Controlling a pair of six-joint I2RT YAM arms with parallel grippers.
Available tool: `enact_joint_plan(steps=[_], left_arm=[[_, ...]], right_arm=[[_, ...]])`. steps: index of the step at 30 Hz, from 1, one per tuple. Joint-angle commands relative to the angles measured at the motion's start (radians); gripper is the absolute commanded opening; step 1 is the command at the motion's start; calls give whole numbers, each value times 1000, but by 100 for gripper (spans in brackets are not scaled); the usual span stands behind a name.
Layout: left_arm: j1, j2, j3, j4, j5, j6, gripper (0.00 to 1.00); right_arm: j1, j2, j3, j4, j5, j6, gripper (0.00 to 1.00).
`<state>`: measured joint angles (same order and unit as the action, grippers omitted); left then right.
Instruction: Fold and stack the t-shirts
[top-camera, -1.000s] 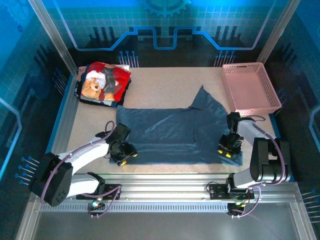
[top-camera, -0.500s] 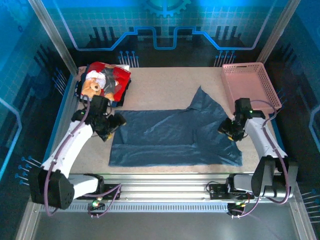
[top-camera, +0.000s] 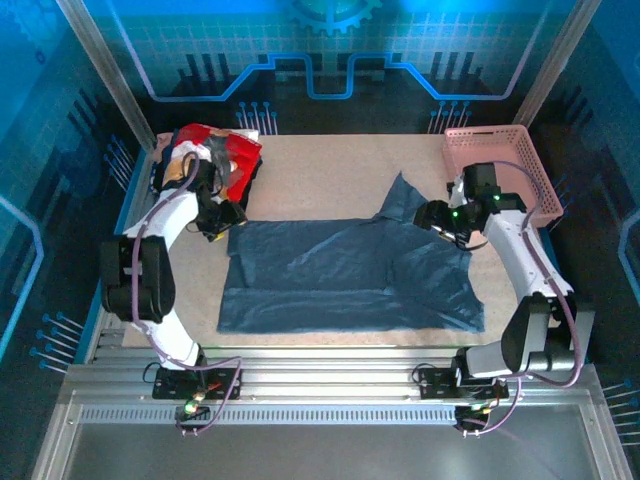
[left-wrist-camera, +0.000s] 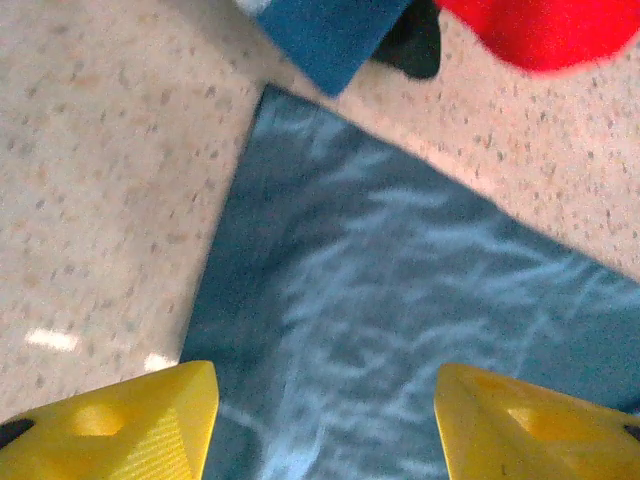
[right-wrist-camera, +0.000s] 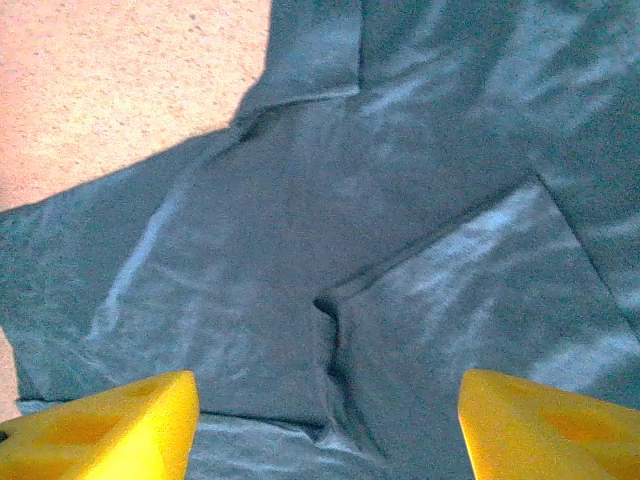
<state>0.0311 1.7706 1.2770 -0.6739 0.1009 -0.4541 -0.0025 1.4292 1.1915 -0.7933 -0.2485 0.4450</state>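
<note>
Found slate-blue t-shirt (top-camera: 340, 280) spread flat on speckled beige tabletop (top-camera: 320, 165), with one pointed flap reaching out from its far right corner. From right wrist, noted overlapping layers, creases and one folded edge running across the cloth.

Found left tool (top-camera: 222, 222) at far left corner of the slate-blue t-shirt. From left wrist, noted yellow fingers (left-wrist-camera: 120, 420) spread wide above that corner, pinching nothing. Cannot tell whether touching the cloth.

Found right tool (top-camera: 430, 218) over the base of the flap, at far right of the slate-blue t-shirt. From right wrist, noted its fingers (right-wrist-camera: 110, 425) likewise spread apart over creased cloth, gripping nothing.

Noted red t-shirt (top-camera: 238, 155) with teddy-bear print, folded on dark cloth (top-camera: 252, 178), just beyond far left corner of the slate-blue t-shirt, near but apart. Noted left arm (top-camera: 165, 235) laid across this stack, hiding most of the print. Any lettering on the print too small to tell. From left wrist, noted red cloth, a dark edge and a blue strip (left-wrist-camera: 325, 35) just beyond the same corner. Cannot tell what the blue strip belongs to.

Noted pink lattice basket (top-camera: 520, 165) just right of the flap, with right arm (top-camera: 520, 255) crossing its near left corner.

Noted aluminium rails (top-camera: 330, 385) along near side of the slate-blue t-shirt, carrying both arm bases. Noted blue wall panels (top-camera: 330, 60) with line-and-gear graphic beyond its far side, markings too blurred to read.
</note>
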Motion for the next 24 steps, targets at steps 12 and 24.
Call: enact_joint_plan(steps=[12,24], left_arm=[[9,238,117,73,-59,36,46],[2,206,54,106,-44,45,6]], right_arm=[[-27,461,394,-73,-135,-14,66],[-19,753,722,-74,-104,2,60]])
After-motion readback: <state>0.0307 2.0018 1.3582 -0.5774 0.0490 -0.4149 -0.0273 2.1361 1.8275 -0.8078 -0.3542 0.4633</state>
